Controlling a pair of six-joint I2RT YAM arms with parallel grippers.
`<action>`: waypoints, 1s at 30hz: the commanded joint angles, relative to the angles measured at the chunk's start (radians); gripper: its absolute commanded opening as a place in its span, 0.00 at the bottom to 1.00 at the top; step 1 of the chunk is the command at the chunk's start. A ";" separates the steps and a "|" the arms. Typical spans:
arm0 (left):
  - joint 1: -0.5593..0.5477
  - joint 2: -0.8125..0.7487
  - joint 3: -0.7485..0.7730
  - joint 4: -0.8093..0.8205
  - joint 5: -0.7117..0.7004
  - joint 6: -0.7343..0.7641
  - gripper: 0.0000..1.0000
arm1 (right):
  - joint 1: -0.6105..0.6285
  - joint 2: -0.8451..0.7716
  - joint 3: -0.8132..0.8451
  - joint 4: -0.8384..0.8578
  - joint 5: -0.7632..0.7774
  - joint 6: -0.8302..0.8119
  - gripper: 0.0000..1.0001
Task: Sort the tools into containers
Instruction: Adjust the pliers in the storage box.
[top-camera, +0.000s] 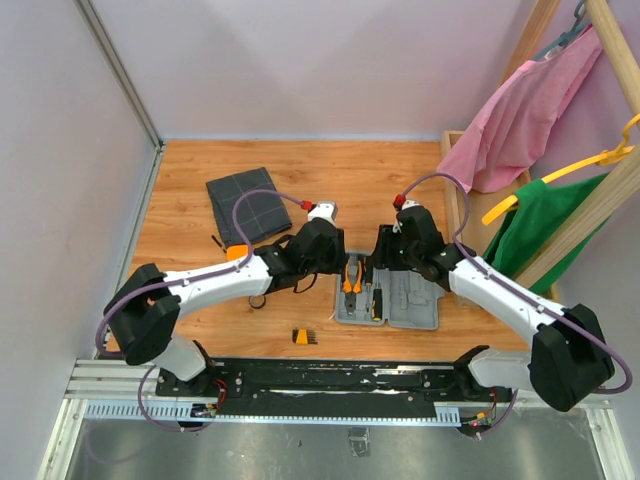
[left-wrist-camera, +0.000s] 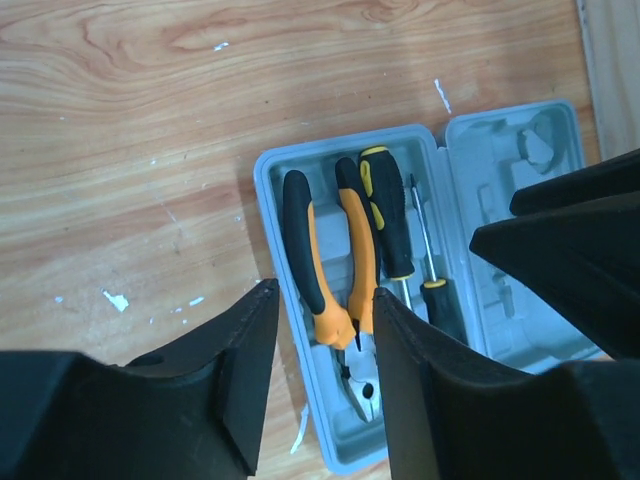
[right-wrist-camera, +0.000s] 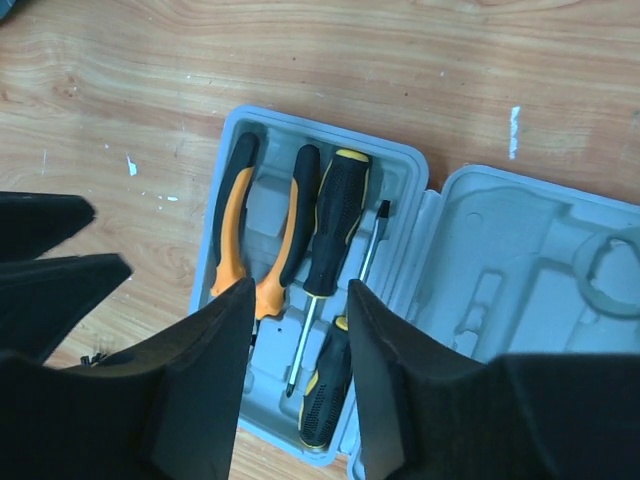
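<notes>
The open light-grey case (top-camera: 415, 300) lies on the wooden table between my two grippers. In its left half lie the orange-and-black pliers (left-wrist-camera: 350, 255) and two black-and-yellow screwdrivers (left-wrist-camera: 385, 215), (left-wrist-camera: 440, 305). The right wrist view shows the same pliers (right-wrist-camera: 232, 225) and screwdrivers (right-wrist-camera: 335, 220), (right-wrist-camera: 325, 395). My left gripper (left-wrist-camera: 322, 300) is open and empty, above the pliers' head. My right gripper (right-wrist-camera: 300, 290) is open and empty, above the screwdriver shafts. The dark grey pouch (top-camera: 250, 205) lies at the back left. The small orange bit holder (top-camera: 303, 337) lies near the front edge.
A wooden rack with pink (top-camera: 530, 110) and green (top-camera: 555, 215) garments on hangers stands at the right, beside a wooden box edge (top-camera: 455, 190). Walls close the left and back. A small dark piece (top-camera: 217, 241) lies by the pouch. The case's lid half (right-wrist-camera: 530, 270) holds no tools.
</notes>
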 joint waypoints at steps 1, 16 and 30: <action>0.010 0.078 0.051 0.038 0.032 0.043 0.43 | -0.016 0.033 -0.007 0.043 -0.052 0.054 0.40; 0.012 0.237 0.163 -0.011 0.013 0.081 0.26 | -0.010 0.190 0.017 0.080 -0.139 0.115 0.24; 0.012 0.304 0.194 -0.060 -0.020 0.086 0.17 | -0.003 0.254 0.038 0.097 -0.175 0.123 0.19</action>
